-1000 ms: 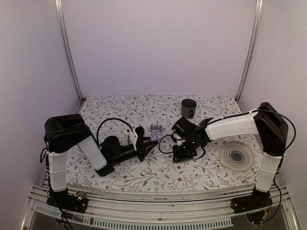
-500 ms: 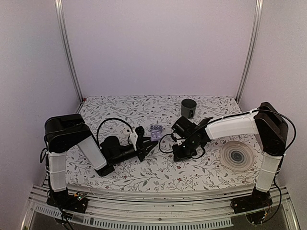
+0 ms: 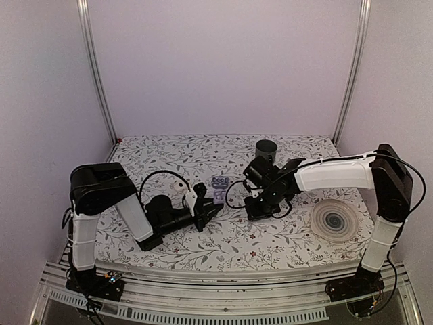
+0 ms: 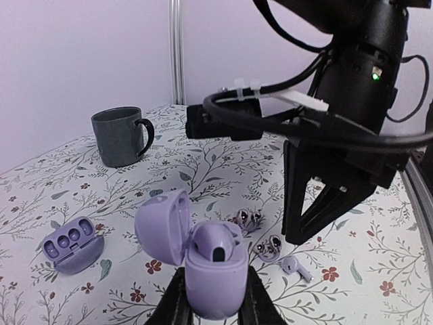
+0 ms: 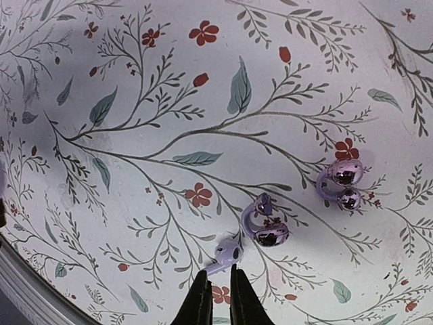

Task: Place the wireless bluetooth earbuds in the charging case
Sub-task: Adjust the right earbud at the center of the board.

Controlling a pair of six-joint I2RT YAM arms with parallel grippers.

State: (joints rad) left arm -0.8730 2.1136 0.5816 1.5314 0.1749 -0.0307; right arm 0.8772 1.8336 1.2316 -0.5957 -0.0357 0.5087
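The left gripper [image 4: 215, 299] is closed firmly on the charging case [image 4: 215, 261], a glossy lilac clamshell clamped by its lower half between the two fingers. The case stands upright, its lid swung open to the left, and a dark slot shows in the base. In the overhead view it sits near the middle of the floral surface [image 5: 135, 169], between the two arms. The right gripper [image 5: 218, 274] points down at the surface just beyond the case and to its right. Its fingers [image 5: 200, 298] are drawn almost together, with only a thin slit between them. A pale stemmed earbud [image 5: 228, 255] lies on the surface right at the fingertips, its stem angled toward the left one. Whether the tips are pinching it cannot be told. Two shiny purple clip-shaped earbuds lie on the surface close by. One [image 5: 265, 230] is just beside the stemmed earbud, and the other [image 5: 342, 181] is a little farther off to the right in the right wrist view. To the left of the held case in the left wrist view, a second lilac case [image 4: 71, 244] rests open on the surface, with round sockets showing inside. A dark grey mug [image 4: 120, 135] stands upright behind it, toward the back wall. A pale disc [image 3: 333, 220] with a dark swirl lies near the right arm's base.
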